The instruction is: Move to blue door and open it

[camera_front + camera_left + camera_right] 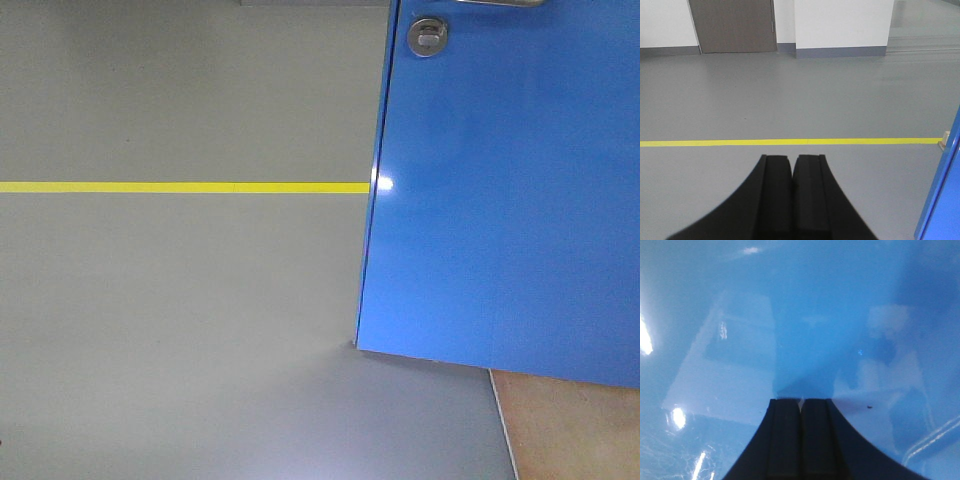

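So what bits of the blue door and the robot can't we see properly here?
- Lever handle: front view, cut off by the top edge.
- Blue door: top and right side run past the front view's edges.
- Right pincer: right wrist view, the shiny door shows only blurry reflections; touching or not, can't tell.
- Left pincer: shut; arm hidden behind the camera.

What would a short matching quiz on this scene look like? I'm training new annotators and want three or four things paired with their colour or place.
Things:
1. door
2. floor line
3. round lock
4. left gripper

Descriptions:
A. yellow, running across the grey floor
B. black, shut, pointing over open floor
C. glossy bright blue
D. silver, near the door's top left in the front view

Pairs: 1-C, 2-A, 3-D, 4-B
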